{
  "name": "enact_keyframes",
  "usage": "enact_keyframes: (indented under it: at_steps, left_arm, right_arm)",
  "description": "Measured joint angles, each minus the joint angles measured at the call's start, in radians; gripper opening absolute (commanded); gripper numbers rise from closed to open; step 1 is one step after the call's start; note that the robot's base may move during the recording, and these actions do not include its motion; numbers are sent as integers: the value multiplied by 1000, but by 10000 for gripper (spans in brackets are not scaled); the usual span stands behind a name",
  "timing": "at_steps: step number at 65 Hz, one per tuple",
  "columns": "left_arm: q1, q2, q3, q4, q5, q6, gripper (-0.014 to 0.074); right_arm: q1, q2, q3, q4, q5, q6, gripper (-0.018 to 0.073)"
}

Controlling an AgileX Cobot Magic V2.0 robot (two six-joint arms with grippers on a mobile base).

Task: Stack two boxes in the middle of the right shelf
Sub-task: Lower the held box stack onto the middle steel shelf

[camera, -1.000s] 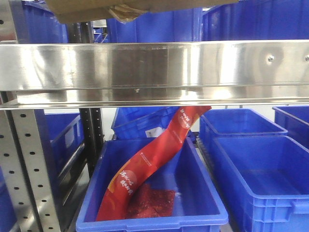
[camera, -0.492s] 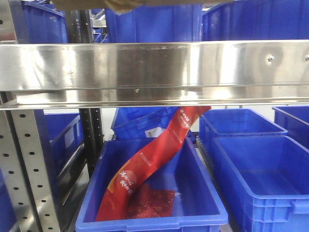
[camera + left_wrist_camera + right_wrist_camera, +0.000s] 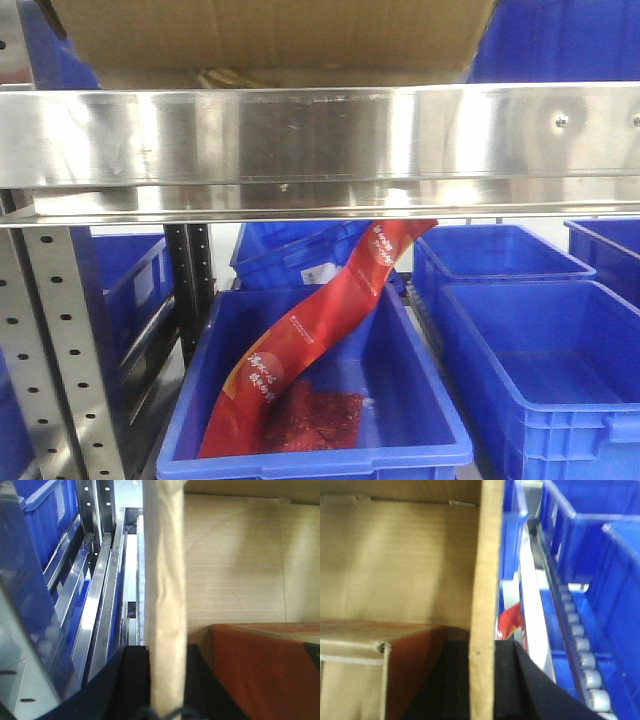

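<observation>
A large brown cardboard box [image 3: 270,35] fills the top of the front view, its lower edge just above the shelf's shiny steel front rail [image 3: 320,135]. My left gripper [image 3: 166,652] is shut on the box's left wall [image 3: 165,570], with one black finger on each side. On the opposite side, my right gripper [image 3: 482,647] is shut on the right wall [image 3: 487,555]. Both wrist views look into the box's open inside, where a second brown cardboard piece [image 3: 350,680] with a taped edge lies low. I cannot tell if that is the other box.
Below the rail stand blue plastic bins [image 3: 540,350]. One bin [image 3: 310,440] holds a long red printed carton strip [image 3: 320,320]. A perforated metal upright [image 3: 60,350] rises at the left. Blue bins and a roller track [image 3: 580,650] run beside the box on the right.
The box first rose almost out of the front view, then came down. Its brown face now covers the top of that view, down to the rail.
</observation>
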Motion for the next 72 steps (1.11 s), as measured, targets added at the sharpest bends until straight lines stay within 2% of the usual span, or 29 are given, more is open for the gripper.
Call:
enact_keyframes:
  at_steps: [18, 22, 28, 38, 43, 47, 63, 68, 72]
  left_arm:
    - [2, 46, 0, -12, -15, 0, -110]
    - [2, 52, 0, -16, -15, 0, -87]
    - [2, 53, 0, -19, -15, 2, 29]
    - [2, 53, 0, -22, -45, 2, 265]
    - [2, 53, -2, -22, -67, 2, 348]
    - [2, 53, -2, -22, -71, 2, 391]
    - [2, 53, -3, -22, -76, 2, 401]
    - [2, 49, -3, -22, -76, 2, 368]
    - [2, 45, -3, -22, -70, 2, 297]
  right_arm:
    - [0, 21, 0, -4, 20, 7, -151]
    - [-2, 30, 0, -4, 31, 20, -125]
    - [-8, 35, 0, -4, 36, 50, 10]
    - [-12, 35, -4, -2, 36, 65, 349]
    - [-12, 35, -5, -2, 36, 70, 449]
    - [-12, 35, -6, -2, 36, 70, 490]
    - [-13, 31, -6, -2, 38, 70, 475]
    - [-13, 24, -6, -2, 38, 70, 385]
    - [-13, 17, -6, -2, 45, 70, 235]
